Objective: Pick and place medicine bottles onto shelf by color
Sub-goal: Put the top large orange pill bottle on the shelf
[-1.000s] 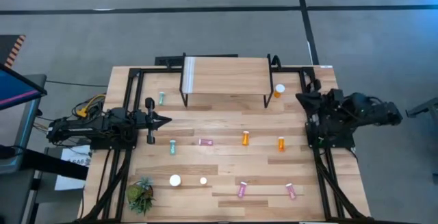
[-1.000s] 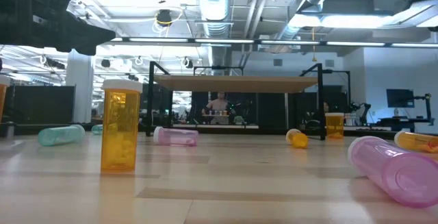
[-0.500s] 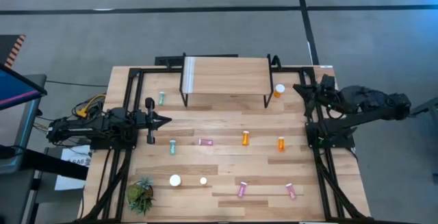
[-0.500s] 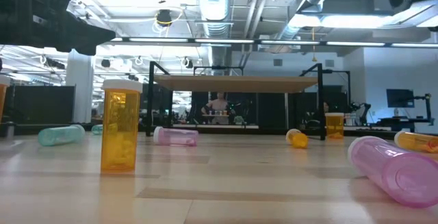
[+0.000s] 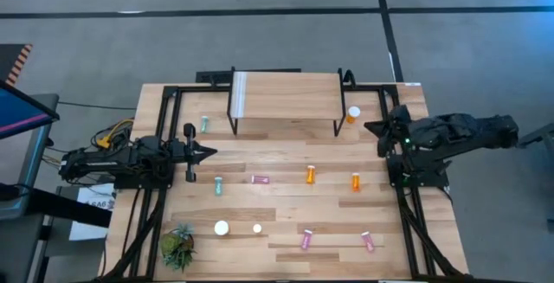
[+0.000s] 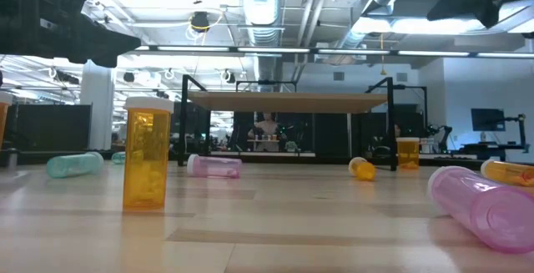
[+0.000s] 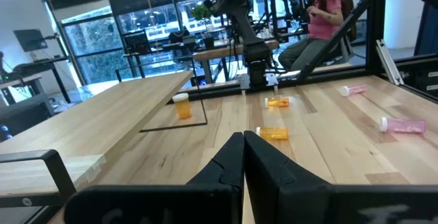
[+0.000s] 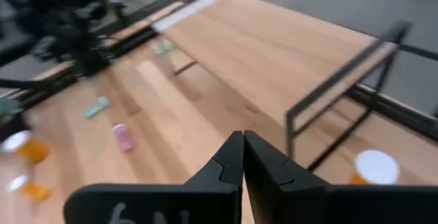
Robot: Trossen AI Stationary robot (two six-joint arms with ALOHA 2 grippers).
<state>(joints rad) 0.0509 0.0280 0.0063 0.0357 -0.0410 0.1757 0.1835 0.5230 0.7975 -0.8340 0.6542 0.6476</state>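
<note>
The shelf point(image 5: 286, 93), a light-wood board on black legs, stands at the table's far middle with nothing on top. Medicine bottles are scattered over the table: teal ones point(image 5: 204, 124) point(image 5: 218, 184), pink ones point(image 5: 260, 179) point(image 5: 305, 240) point(image 5: 368, 241) and orange ones point(image 5: 311, 174) point(image 5: 355, 180) lie on their sides. One orange bottle point(image 5: 353, 113) stands upright by the shelf's right legs. My left gripper point(image 5: 212, 152) point(image 7: 243, 142) points level at the left edge, shut on nothing. My right gripper point(image 5: 370, 127) point(image 8: 243, 142) hangs shut above the right edge, slanting down toward the shelf's right end.
A small green plant point(image 5: 177, 247) sits at the near left corner. Two white-capped bottles point(image 5: 222, 228) point(image 5: 257, 228) stand upright near the front. Black frame rails point(image 5: 164, 127) run along the table's left and right sides. Bare wood lies between the shelf and the middle row of bottles.
My right arm has unfolded from its tucked pose over the right edge. Its gripper has tipped from pointing up to slanting down toward the table and has rolled, staying shut, and now shows at the low view's upper right. No bottle has moved.
</note>
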